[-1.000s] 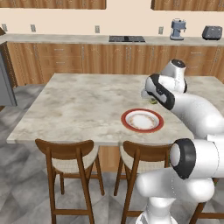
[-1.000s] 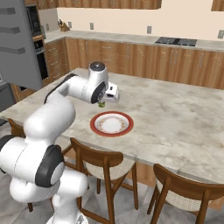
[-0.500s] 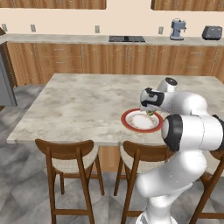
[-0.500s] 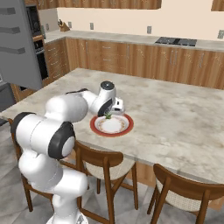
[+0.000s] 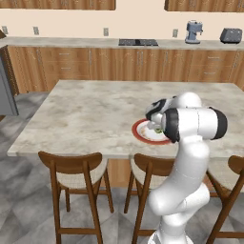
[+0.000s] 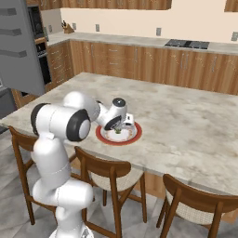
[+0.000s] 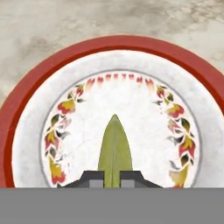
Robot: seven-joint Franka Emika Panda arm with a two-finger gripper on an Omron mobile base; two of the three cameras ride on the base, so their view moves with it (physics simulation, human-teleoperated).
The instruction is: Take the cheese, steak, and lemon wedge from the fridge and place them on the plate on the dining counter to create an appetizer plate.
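The tiny yellow-green lemon wedge (image 7: 114,148) sits pinched between my gripper (image 7: 112,177) tips, pointing away over the white patterned centre of the plate. The red-rimmed plate (image 7: 113,43) lies on the beige marbled dining counter (image 5: 86,114), near its front edge. From the right base view, the gripper (image 6: 120,130) hangs low over the plate (image 6: 118,140), with a speck of green lemon wedge (image 6: 118,131) at its tips. In the left base view, my forearm hides much of the plate (image 5: 141,134). Whether the wedge touches the plate I cannot tell. Cheese and steak are out of view.
Wooden stools (image 5: 76,164) (image 6: 111,169) stand along the island's near side, under the plate's edge. The grey fridge (image 6: 18,46) is far left. A wall counter (image 5: 119,45) with a cooktop, coffee machine (image 5: 193,31) and toaster (image 5: 230,35) runs behind.
The gripper has swung from beyond the plate's far edge to over its centre and come down close to it, still holding the lemon wedge. The base has not moved.
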